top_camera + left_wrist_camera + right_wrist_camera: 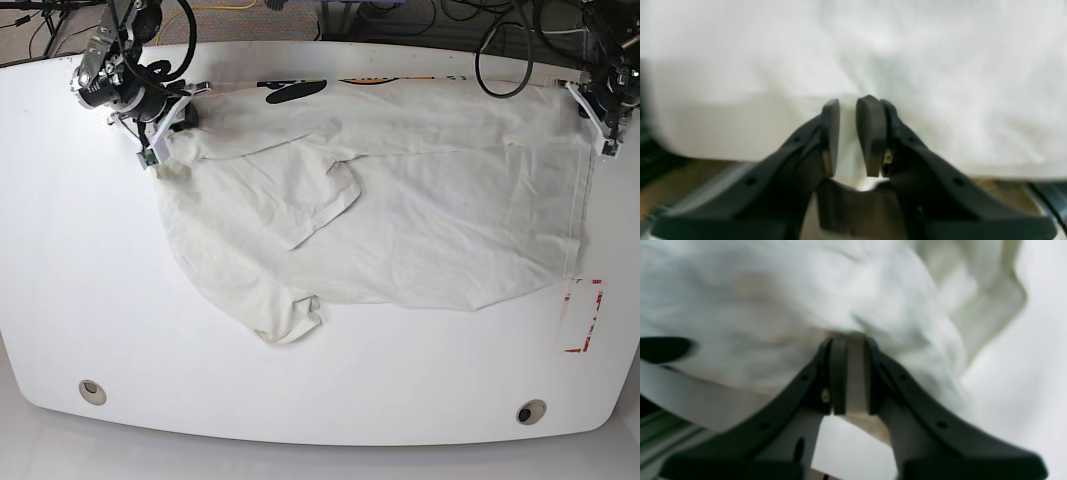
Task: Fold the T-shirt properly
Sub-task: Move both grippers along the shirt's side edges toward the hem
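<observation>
White table (70,300), rounded corners, seen from above in the base view. The T-shirt (400,210) lies spread across the far half of it, cream, wrinkled, mostly plain side up. A strip of black lettering with a touch of orange shows only along the far edge (290,90). One sleeve is folded over onto the body near the middle; another lobe of cloth trails toward the near side and ends in a bunched hem.

Left gripper (853,103): at the shirt's edge on the base view's right (600,115), near the far corner of the table. In the left wrist view its two dark fingers (870,133) stand close together with a band of cream fabric pinched between them (the cloth fans out beyond the tips). Clamped on the T-shirt.

Right gripper (850,340): at the opposite end, base view's left (155,130), where the cloth gathers into a tight bunch. Right wrist view shows the fingers (838,373) nearly together with a pale fold of fabric filling the narrow gap, and crumpled cloth heaped just past the tips. Clamped on the T-shirt too. This view is blurred; a dark patch sits at its left edge, cannot tell what it is.

Red-outlined rectangle mark (582,315) on the table beside the shirt's near right corner, apart from the cloth.
</observation>
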Controlling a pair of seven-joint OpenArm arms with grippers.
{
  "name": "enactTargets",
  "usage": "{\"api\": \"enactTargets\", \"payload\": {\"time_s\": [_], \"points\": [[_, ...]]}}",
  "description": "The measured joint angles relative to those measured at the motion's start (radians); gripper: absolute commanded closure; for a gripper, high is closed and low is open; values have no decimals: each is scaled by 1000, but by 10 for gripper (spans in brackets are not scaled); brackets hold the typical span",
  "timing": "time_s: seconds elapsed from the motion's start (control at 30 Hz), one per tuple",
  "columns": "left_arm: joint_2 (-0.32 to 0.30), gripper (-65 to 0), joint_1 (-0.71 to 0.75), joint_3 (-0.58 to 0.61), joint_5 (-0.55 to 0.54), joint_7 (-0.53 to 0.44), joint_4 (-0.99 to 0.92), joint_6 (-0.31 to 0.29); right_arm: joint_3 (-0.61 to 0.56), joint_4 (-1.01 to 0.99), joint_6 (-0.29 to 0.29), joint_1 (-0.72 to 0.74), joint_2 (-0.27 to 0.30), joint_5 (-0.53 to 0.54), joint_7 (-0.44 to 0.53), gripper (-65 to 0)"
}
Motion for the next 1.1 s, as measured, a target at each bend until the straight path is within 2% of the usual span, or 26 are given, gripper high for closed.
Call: {"api": "enactTargets", "payload": {"time_s": [0.23, 0.4, 0.57, 0.73, 0.9, 1.1], "points": [[-50, -114, -27, 68, 10, -3, -34, 3, -3, -81, 8, -6, 58, 31, 100, -82], [-37, -143, -30, 119, 67, -18, -38, 0, -5, -146, 13, -4, 119, 69, 148, -82], [-36, -174, -27, 166, 104, -6, -37, 0, -3, -154, 11, -9, 151, 61, 159, -82], [-34, -194, -42, 198, 97, -8, -8, 2, -3, -150, 11, -28, 166, 61, 163, -82], [-5, -239, -43, 198, 99, -14, 20, 2, 0, -149, 11, -35, 176, 64, 162, -82], [-5, -292, -41, 196, 100, -7, 26, -1, 0, -140, 10, -58, 176, 61, 184, -81]]}}
